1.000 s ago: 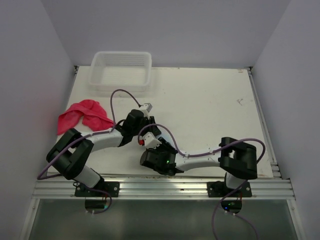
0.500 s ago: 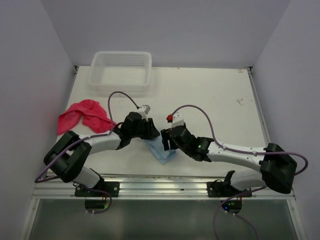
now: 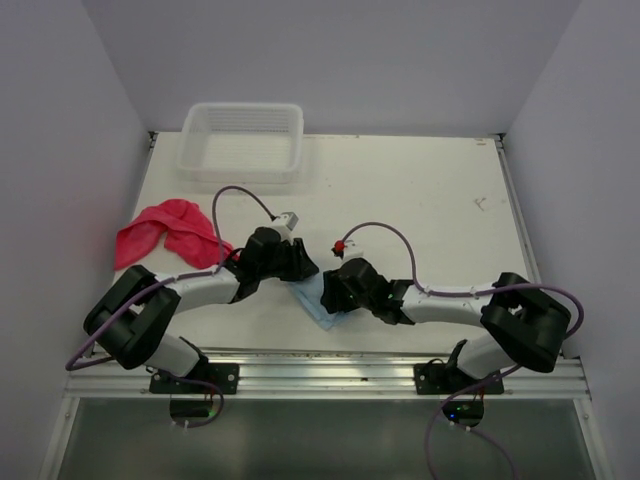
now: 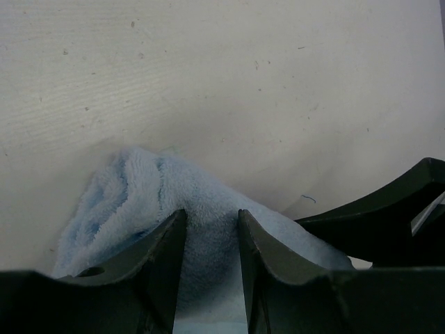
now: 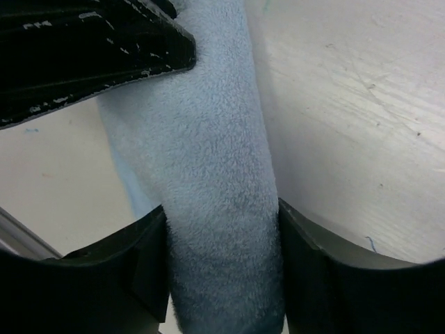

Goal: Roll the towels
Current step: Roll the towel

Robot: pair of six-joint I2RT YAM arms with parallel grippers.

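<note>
The blue towel lies on the desk near its front edge, between the two arms. It is loosely folded and bunched. In the right wrist view its long axis runs straight out from the right gripper, which grasps the cloth across its width. The left gripper is clenched on a fold at the towel's other end. The pink towel lies crumpled, well apart to the left.

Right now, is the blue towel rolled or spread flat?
Neither: the right wrist view shows the blue towel as a loose fold between the fingers of the right gripper; the left gripper pinches it too.
</note>
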